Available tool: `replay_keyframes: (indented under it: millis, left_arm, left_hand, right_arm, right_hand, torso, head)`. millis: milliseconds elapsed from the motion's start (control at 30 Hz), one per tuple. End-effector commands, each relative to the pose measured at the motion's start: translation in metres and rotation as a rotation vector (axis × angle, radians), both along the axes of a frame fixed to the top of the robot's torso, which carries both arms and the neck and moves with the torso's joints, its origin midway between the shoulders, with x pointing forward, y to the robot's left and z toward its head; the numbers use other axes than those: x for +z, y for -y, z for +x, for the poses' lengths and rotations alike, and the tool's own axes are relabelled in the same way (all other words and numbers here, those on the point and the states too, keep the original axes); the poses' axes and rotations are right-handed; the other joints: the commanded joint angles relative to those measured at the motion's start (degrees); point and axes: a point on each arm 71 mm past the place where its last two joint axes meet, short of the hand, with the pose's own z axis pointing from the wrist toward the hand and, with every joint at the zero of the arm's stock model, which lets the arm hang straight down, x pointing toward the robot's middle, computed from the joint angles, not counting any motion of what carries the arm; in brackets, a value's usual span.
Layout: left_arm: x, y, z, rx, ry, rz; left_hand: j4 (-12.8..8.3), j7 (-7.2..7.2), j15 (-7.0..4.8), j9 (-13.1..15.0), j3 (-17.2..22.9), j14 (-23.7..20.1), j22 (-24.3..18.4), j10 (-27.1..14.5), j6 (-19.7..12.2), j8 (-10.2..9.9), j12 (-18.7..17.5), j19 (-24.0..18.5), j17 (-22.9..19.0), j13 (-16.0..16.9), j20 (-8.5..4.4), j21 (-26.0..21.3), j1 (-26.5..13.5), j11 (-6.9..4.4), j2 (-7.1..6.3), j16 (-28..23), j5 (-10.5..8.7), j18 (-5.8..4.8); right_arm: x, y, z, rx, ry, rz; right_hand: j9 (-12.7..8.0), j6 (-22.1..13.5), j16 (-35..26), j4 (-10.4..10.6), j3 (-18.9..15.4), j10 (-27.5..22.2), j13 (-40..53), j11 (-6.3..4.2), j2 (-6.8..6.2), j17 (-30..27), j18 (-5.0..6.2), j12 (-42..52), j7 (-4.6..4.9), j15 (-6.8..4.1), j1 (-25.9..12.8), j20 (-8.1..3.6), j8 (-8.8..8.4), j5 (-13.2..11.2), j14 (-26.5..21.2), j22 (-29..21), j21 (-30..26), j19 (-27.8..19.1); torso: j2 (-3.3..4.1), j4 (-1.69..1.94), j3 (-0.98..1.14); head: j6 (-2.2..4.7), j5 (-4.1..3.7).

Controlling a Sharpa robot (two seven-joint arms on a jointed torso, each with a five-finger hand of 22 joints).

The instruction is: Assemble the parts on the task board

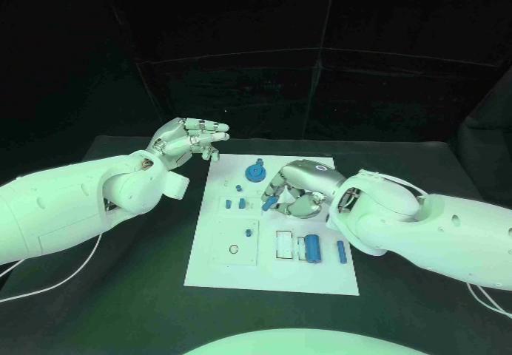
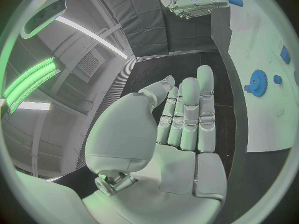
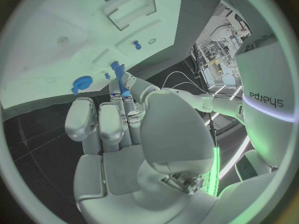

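The surface carries the board at its middle, and everything is placed off that. The left hand hovers just off the board's far left corner, fingers lying straight and together, holding nothing. The right hand is over the board's middle, fingers curled down onto a small blue peg pinched at the tips. By my reading, the step in hand is seating that peg; next comes lining it up over its hole and pressing straight down. On the board: a blue gear near the far edge, a blue cylinder in the recess toward the near right, a thin blue bar just beside it, small studs left of centre
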Motion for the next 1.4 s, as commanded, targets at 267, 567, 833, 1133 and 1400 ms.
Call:
replay_keyframes:
  millis: [267, 567, 833, 1133, 1400]
  left_arm:
    - [0.002, 0.005, 0.0, -0.014, 0.007, -0.014]
    - [0.002, 0.007, 0.0, -0.016, 0.009, -0.015]
    - [0.002, 0.007, 0.0, -0.016, 0.007, -0.014]
    - [0.002, 0.006, 0.0, -0.016, 0.007, -0.014]
    - [0.002, 0.006, 0.0, -0.015, 0.007, -0.013]
  left_hand:
    - [-0.36, 0.24, 0.05, -0.06, 0.13, -0.48, -0.08, -0.36, -0.06, 0.18, 0.2, 0.11, -0.05, -0.05, -0.23, -0.37, 0.47, -0.08, 0.14, -0.29, 0.23, 0.79]
    - [-0.45, 0.24, 0.03, -0.06, 0.16, -0.48, -0.09, -0.38, -0.06, 0.2, 0.23, 0.12, -0.1, -0.05, -0.24, -0.39, 0.6, -0.09, 0.2, -0.28, 0.22, 0.8]
    - [-0.45, 0.24, 0.03, -0.06, 0.16, -0.48, -0.09, -0.38, -0.06, 0.2, 0.23, 0.12, -0.1, -0.05, -0.24, -0.39, 0.6, -0.09, 0.2, -0.28, 0.22, 0.8]
    - [-0.45, 0.24, 0.03, -0.06, 0.16, -0.48, -0.09, -0.38, -0.06, 0.2, 0.23, 0.12, -0.1, -0.05, -0.24, -0.39, 0.6, -0.09, 0.2, -0.28, 0.22, 0.8]
    - [-0.5, 0.27, 0.03, -0.07, 0.15, -0.49, -0.11, -0.43, -0.1, 0.19, 0.25, 0.14, -0.14, -0.06, -0.25, -0.4, 0.65, -0.07, 0.21, -0.28, 0.21, 0.8]
  right_arm:
    - [-0.017, -0.057, -0.011, 0.176, -0.009, -0.033]
    - [-0.044, -0.079, -0.018, 0.241, -0.043, -0.102]
    - [-0.055, -0.083, -0.018, 0.246, -0.077, -0.164]
    - [-0.058, -0.084, -0.019, 0.247, -0.078, -0.192]
    - [-0.059, -0.084, -0.019, 0.242, -0.077, -0.212]
  right_hand:
    - [-0.01, -0.35, 0.1, 0.0, 0.33, -0.24, -0.06, 0.35, -0.38, -0.31, -0.85, -0.46, 0.25, -0.03, -0.59, 0.21, -0.43, 0.25, 0.63, -0.38, 0.02, 0.08]
    - [-0.07, -0.54, 0.04, -0.03, 0.39, -0.3, -0.07, 0.47, -0.58, -0.52, -0.8, -0.78, 0.38, 0.08, -0.8, 0.32, -0.67, 0.9, 0.55, -0.57, -0.04, -0.11]
    - [-0.08, -0.56, -0.03, 0.09, 0.29, -0.23, -0.05, 0.51, -0.7, -0.73, -0.77, -0.9, 0.41, 0.13, -1.11, 0.38, -0.75, 1.15, 0.5, -0.7, -0.09, -0.23]
    - [-0.08, -0.54, -0.02, 0.1, 0.27, -0.18, -0.04, 0.5, -0.73, -0.73, -0.77, -0.93, 0.4, 0.13, -1.17, 0.4, -0.76, 1.3, 0.49, -0.69, -0.08, -0.24]
    - [-0.08, -0.52, -0.05, 0.12, 0.22, -0.15, -0.03, 0.5, -0.78, -0.79, -0.76, -0.96, 0.4, 0.14, -1.26, 0.41, -0.77, 1.36, 0.48, -0.71, -0.09, -0.27]
  torso:
    - [0.05, 0.14, -0.11]
    - [0.03, -0.04, 0.04]
    - [0.04, -0.02, 0.04]
    - [0.01, -0.05, 0.04]
    - [0.0, -0.06, 0.03]
  head:
    - [-0.3, 0.22]
    - [-0.88, 1.37]
    - [-1.2, 1.2]
    - [-1.45, 1.39]
    - [-1.49, 1.4]
